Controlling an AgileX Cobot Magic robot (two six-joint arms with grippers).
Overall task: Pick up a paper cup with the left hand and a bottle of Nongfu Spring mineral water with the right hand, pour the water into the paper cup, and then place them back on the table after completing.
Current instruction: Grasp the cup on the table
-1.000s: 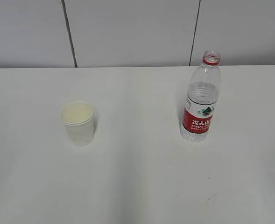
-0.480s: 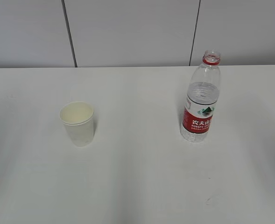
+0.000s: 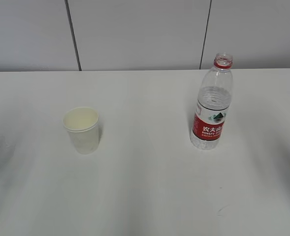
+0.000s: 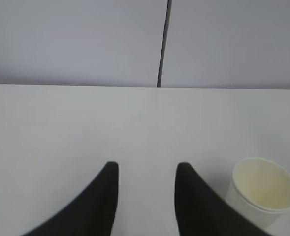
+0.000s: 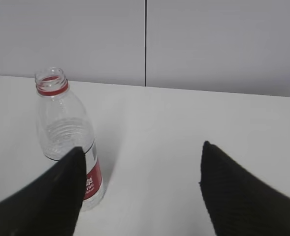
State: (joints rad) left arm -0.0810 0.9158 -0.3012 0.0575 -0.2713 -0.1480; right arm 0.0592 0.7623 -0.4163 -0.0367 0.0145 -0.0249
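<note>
Left claw (image 4: 147, 169) first: the two black fingers (image 4: 108, 184) sit partly apart with nothing but bare white counter (image 4: 85, 123) showing in the gap, so it's holding nothing. From its own camera, the paper cup (image 4: 263, 189) stands upright off at about 4 o'clock from the fingertips, just beside the right-hand finger but not between the two. You can see straight into the cup's cream inside; whether there's any liquid in it I can't tell.

Right claw (image 5: 142, 155) is spread wide, also gripping nothing. The bottle (image 5: 68, 137) stands upright at roughly 9 o'clock from the gap, with the left-hand finger (image 5: 61, 191) overlapping its lower part in the picture. Whether that finger actually touches the plastic I can't tell. The bottle has no cap, a red ring at the neck and a red label lower down.

In the exterior view neither claw shows at all, just soft shadows at the left and right edges. The cup sits left of centre and the bottle is well apart from it, off toward 3 o'clock and a bit farther back. The water (image 3: 212, 101) shows clear through the plastic, its level sitting above the label. Behind the counter there's a grey panelled wall (image 3: 135, 34) with dark vertical seams.
</note>
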